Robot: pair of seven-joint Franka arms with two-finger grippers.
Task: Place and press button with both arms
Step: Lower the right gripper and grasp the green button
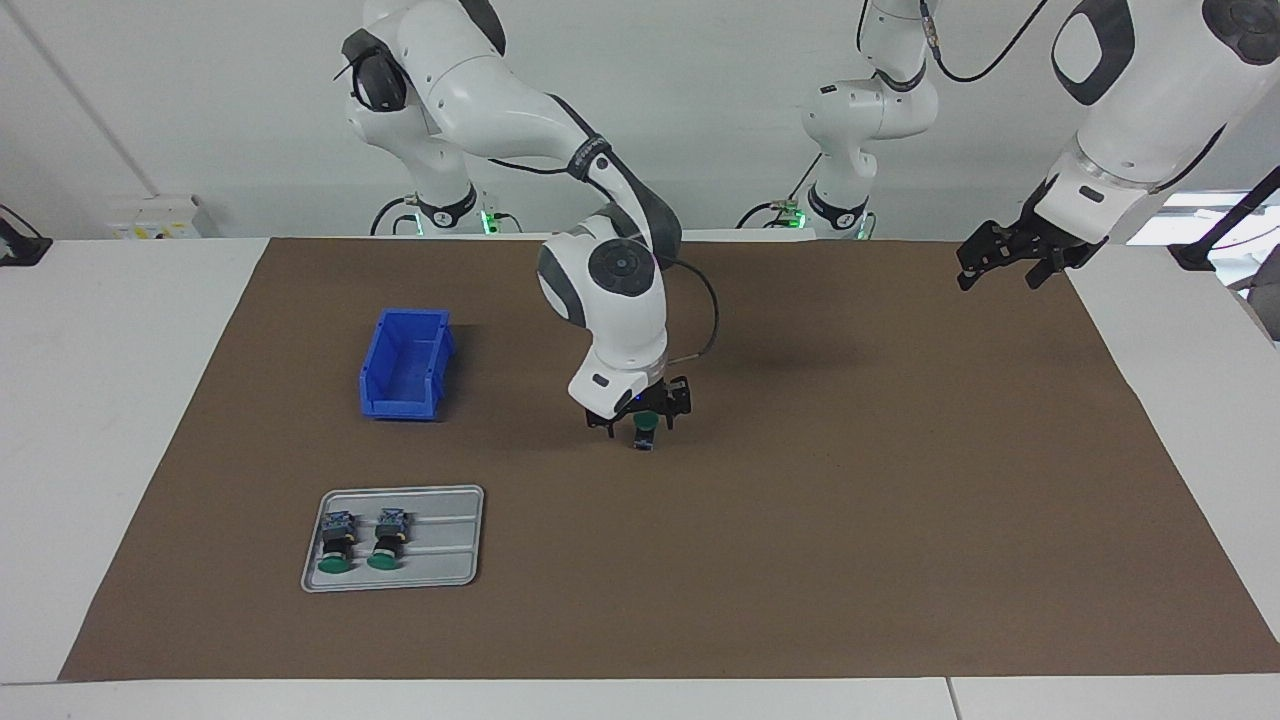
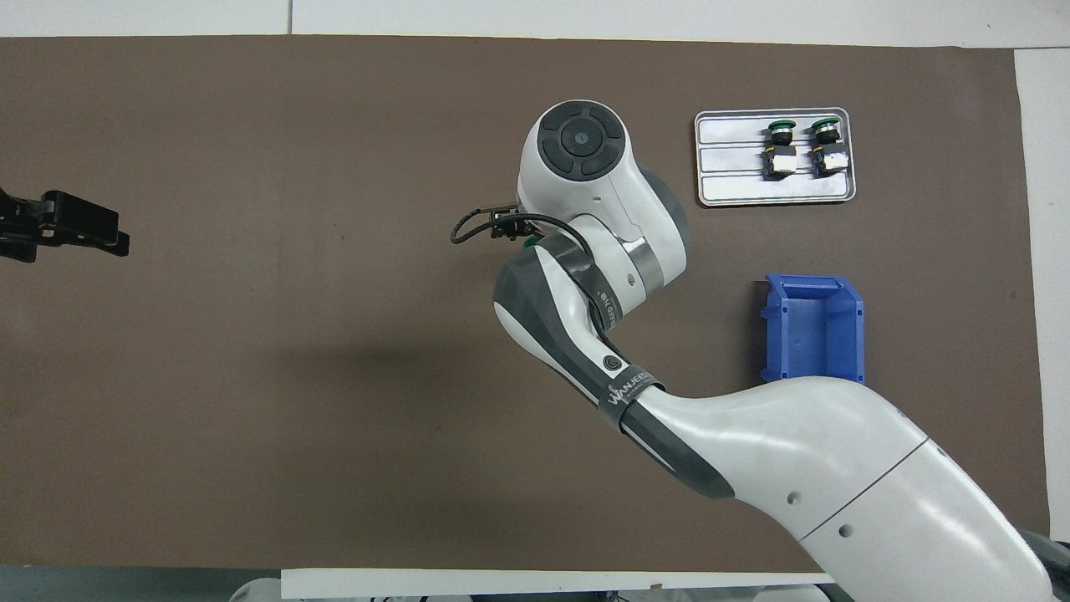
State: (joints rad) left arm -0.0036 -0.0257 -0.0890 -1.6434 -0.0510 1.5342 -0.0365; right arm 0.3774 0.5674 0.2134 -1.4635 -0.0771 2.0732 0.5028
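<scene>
Green cap up, the button [image 1: 645, 428] is upright near the middle of the brown mat [image 1: 800, 500] with your right gripper [image 1: 640, 416] open above it, while your left gripper [image 1: 1010, 262] is waiting spread wide over its end.

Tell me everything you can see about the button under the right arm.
The button has a round green cap on top and a dark body below, plastic by its look. It stands upright near the middle of the brown mat, below the fingertips of the right pincer. Whether its base touches the mat cannot be told.
</scene>
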